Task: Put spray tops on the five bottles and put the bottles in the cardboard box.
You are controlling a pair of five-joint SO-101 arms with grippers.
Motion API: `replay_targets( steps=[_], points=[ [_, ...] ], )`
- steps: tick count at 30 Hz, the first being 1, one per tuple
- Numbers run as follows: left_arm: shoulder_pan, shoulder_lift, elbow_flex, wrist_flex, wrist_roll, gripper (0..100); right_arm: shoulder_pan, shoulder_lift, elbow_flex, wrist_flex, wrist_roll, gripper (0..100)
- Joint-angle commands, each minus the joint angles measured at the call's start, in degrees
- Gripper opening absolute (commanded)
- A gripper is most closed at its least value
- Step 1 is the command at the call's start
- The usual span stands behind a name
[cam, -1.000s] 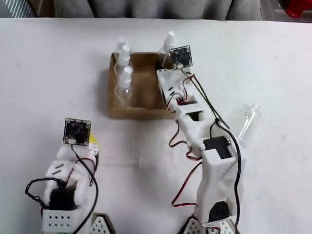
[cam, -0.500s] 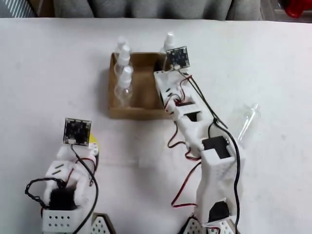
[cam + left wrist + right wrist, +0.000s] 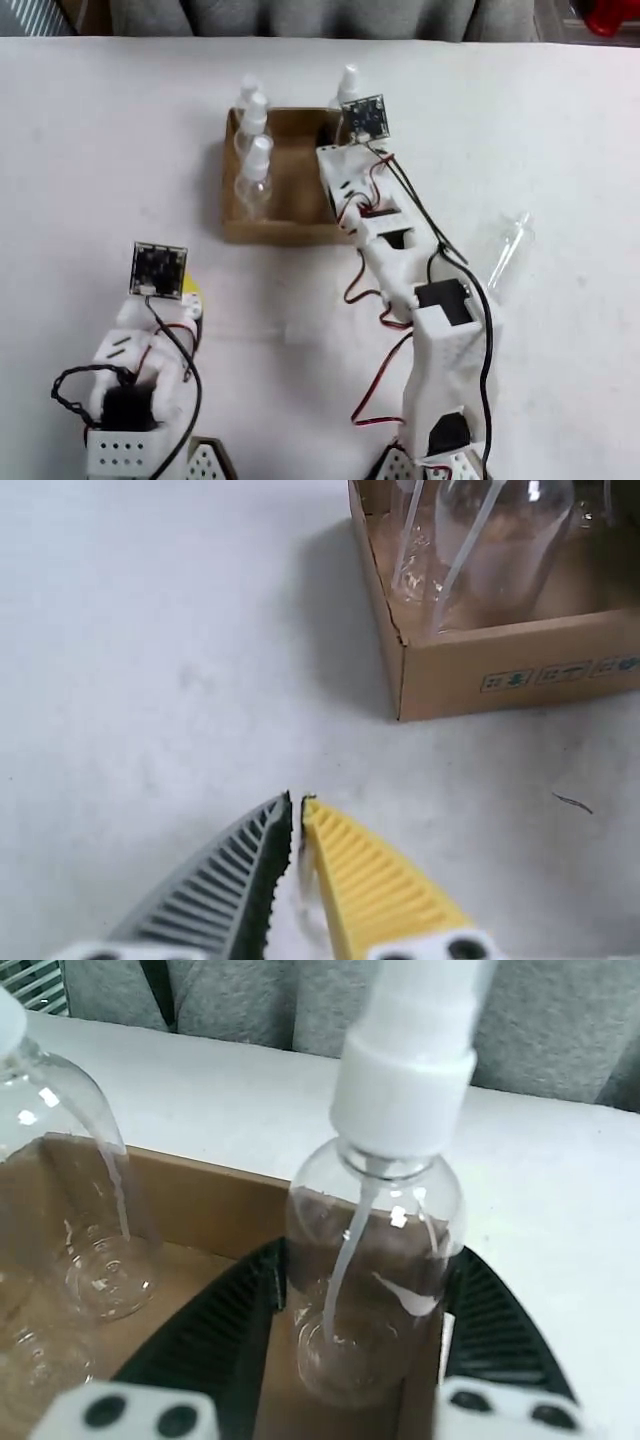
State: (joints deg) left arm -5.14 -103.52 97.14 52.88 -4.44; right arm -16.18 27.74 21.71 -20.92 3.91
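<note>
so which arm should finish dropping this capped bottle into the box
Right. The right hand grips the capped bottle on both sides, its base already inside a corner of the cardboard box. The left hand is shut and empty, over the table short of the box.

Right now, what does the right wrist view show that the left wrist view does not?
Right wrist view: the right fingers clasping a bottle with a white spray top, inside a corner of the cardboard box. Left wrist view: the left fingers shut together above bare table, facing the box's outer wall. Both: the box with clear bottles in it.
</note>
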Motion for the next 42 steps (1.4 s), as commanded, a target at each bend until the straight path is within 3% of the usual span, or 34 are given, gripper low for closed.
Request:
replay_targets(
  steps=[1,5,29,34,42],
  points=[
    [-0.66,-0.75,-0.18,-0.18,-0.62,2,-0.31,-0.13,-0.62,0.40,-0.18,29.6],
    [-0.75,-0.75,-0.18,-0.18,-0.62,2,-0.31,1.63,-0.88,0.13,-0.18,37.7],
    [-0.92,-0.75,-0.18,-0.18,-0.62,2,-0.31,2.15,-0.79,-7.08,-0.18,37.9],
    [-0.92,-0.75,-0.18,-0.18,-0.62,2,-0.84,3.56,-0.26,-7.25,6.24,37.7],
    [-0.92,-0.75,-0.18,-0.18,-0.62,2,-0.92,4.97,0.18,-7.08,5.36,37.7]
  ],
)
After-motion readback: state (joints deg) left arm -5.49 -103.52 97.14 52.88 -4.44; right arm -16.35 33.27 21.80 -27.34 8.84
